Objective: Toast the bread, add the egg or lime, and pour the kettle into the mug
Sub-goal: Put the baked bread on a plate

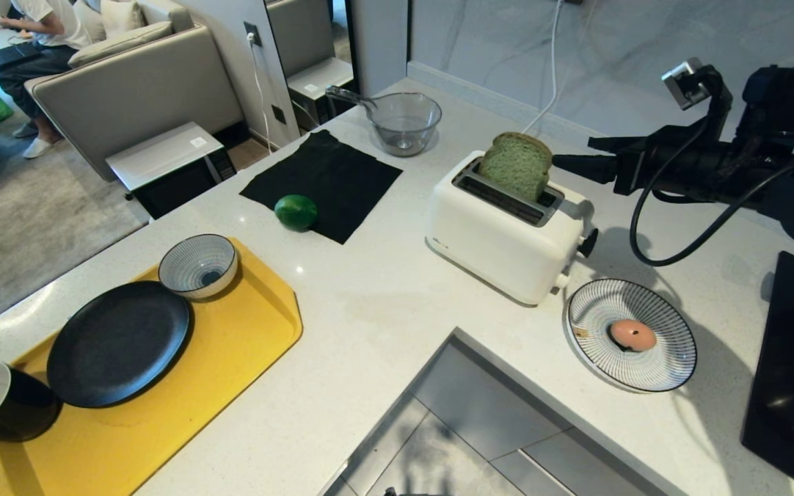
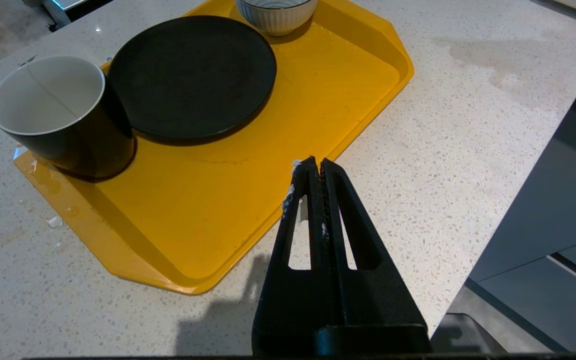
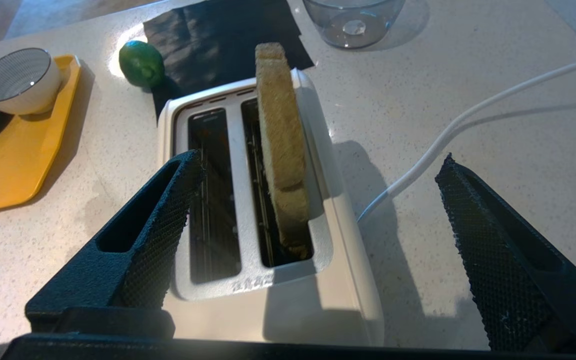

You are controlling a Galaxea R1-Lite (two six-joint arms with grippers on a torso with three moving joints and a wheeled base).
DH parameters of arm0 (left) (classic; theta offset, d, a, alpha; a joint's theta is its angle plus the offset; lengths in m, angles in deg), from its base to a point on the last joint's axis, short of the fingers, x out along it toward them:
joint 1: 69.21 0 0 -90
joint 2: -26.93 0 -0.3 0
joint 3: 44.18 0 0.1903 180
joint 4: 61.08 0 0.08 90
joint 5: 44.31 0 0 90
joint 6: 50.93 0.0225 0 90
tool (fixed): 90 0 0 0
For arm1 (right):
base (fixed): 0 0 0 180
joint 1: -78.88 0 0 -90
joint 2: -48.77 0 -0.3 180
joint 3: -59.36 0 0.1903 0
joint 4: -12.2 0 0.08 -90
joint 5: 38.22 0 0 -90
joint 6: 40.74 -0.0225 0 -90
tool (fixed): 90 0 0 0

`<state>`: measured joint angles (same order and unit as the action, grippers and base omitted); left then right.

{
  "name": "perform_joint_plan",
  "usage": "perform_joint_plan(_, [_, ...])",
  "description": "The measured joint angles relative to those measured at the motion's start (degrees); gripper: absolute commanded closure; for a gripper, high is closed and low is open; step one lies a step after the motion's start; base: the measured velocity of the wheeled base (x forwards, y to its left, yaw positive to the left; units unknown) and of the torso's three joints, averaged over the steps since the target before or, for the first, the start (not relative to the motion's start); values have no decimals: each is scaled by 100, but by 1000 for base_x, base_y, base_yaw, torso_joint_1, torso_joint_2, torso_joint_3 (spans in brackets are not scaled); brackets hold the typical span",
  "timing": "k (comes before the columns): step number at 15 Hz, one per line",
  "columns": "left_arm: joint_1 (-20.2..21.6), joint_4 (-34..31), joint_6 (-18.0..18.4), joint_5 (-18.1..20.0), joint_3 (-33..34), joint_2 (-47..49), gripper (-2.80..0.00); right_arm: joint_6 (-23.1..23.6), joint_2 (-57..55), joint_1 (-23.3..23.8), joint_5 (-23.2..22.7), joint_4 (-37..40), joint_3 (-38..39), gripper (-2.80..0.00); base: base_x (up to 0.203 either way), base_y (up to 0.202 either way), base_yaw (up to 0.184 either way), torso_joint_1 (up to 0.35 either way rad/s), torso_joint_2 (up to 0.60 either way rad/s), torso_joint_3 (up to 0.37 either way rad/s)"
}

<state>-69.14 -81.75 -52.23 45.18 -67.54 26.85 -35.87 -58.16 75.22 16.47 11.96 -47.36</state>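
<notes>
Bread point(image 1: 515, 165) stands upright in the toaster's point(image 1: 500, 241) rear slot, top half proud of it; right gripper point(image 3: 318, 200) hangs just off the toaster's right end, pointing sideways at the bread, fingers spread wide and holding nothing. The slice looks light, soft and crumbly, so a hold is best taken low on its flat faces with gentle pressure, or else it should simply be pressed down from the crust. Left gripper point(image 2: 313, 167) sits pinched closed near the yellow tray point(image 2: 208, 220), idle.
</notes>
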Motion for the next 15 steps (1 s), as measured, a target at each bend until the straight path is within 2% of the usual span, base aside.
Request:
perform_joint_plan(3, [0, 0, 1, 0, 0, 0, 0, -24, -237, -50, -1, 2, -340, -280, 0, 0, 0, 0, 0, 0])
perform_joint_plan(11, [0, -1, 1, 0, 0, 0, 0, -14, -480, -351, 12, 50, -513, -280, 0, 0, 0, 0, 0, 0])
perform_joint_plan(15, [0, -2, 1, -1, 0, 0, 0, -19, -683, -400, 37, 116, -840, -280, 0, 0, 0, 0, 0, 0])
